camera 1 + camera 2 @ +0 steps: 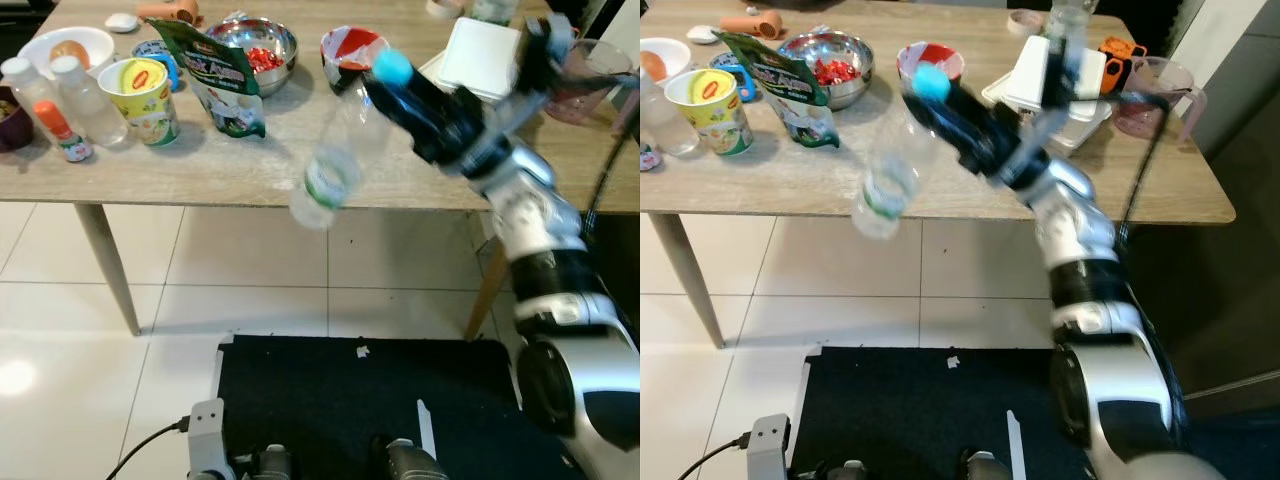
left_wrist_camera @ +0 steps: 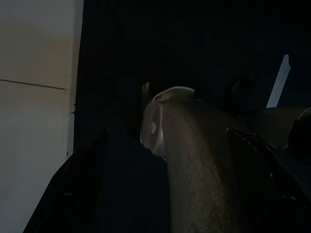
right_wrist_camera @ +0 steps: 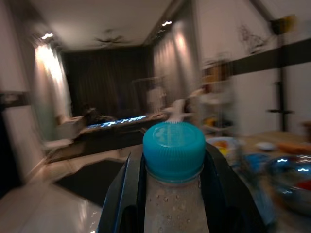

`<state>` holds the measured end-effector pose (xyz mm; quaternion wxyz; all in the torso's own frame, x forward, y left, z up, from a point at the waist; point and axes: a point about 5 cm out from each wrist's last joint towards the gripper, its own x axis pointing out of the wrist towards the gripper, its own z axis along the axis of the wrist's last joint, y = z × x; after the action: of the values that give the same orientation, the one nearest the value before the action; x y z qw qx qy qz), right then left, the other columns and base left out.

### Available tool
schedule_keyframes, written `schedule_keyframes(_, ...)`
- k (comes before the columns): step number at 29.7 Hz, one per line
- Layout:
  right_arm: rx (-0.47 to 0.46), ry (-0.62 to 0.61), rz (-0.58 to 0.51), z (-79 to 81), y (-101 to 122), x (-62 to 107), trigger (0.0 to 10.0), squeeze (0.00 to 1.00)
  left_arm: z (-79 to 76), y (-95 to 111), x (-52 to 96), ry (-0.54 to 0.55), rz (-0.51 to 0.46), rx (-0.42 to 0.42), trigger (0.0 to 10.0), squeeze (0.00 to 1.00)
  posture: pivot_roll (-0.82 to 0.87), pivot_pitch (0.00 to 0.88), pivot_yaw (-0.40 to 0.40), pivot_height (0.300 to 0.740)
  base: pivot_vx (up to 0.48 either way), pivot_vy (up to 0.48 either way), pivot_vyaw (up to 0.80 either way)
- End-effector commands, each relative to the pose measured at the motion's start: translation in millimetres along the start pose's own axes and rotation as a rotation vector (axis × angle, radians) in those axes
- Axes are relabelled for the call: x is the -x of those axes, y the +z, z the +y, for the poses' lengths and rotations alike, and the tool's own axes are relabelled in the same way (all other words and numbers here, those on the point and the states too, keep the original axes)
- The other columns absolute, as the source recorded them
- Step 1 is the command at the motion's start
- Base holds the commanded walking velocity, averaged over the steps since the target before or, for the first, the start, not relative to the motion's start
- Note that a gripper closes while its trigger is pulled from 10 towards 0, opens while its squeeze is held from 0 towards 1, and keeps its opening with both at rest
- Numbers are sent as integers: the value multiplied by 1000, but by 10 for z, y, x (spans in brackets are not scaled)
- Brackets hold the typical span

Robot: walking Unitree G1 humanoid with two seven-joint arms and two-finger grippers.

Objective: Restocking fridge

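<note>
Nearest the camera lies a black mat (image 1: pixel 360 400) on the white tiled floor (image 1: pixel 90 340), just before the wooden surface (image 1: pixel 200 165). Along that surface from the left stand two small clear bottles (image 1: pixel 85 100), a yellow-lidded cup (image 1: pixel 145 100), a green snack bag (image 1: pixel 220 85) leaning upright, a steel bowl (image 1: pixel 255 45) holding red wrapped pieces, a red and white cup (image 1: pixel 350 48), a white lidded box (image 1: pixel 480 58) and, at the far right, a pink measuring jug (image 1: pixel 590 75). The right claw (image 1: pixel 400 85) reaches out over the surface's front edge, its two black fingers (image 3: pixel 121 194) clamped on the neck of a clear water bottle (image 1: pixel 335 165) just under its blue cap (image 3: pixel 173 150). The bottle hangs tilted, base down and to the left, past the edge and over the floor, blurred. Behind it the red and white cup is partly covered. The left arm hangs idle in the dark; whether its claw is apart or together cannot be told.
</note>
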<state>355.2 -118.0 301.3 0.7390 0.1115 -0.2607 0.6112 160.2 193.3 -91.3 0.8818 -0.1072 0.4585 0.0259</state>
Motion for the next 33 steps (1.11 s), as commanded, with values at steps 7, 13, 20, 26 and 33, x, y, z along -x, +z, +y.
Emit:
schedule_keyframes(7,-37,-40,595,301,-973,805,510,0,15,-178,32,8,70,30,10000,0,31,95,-43,740,0,0,0)
schedule_keyframes(13,-93,-246,833,503,-1394,1303,8471,0,39,-134,27,17,60,29,10000,0,33,88,-37,740,0,0,0)
schedule_keyframes(20,-112,-506,1023,645,-1691,1771,10000,0,58,-66,17,22,44,25,10000,0,29,81,-30,740,0,0,0)
schedule_keyframes(26,-303,-1158,1390,1477,-2026,2932,10000,0,69,-4,5,38,30,14,10000,0,23,64,-28,740,0,0,-125)
schedule_keyframes(33,-409,-1373,1539,2030,-2039,3322,10000,0,79,-5,8,52,25,-9,10000,0,30,58,-30,740,0,0,-750)
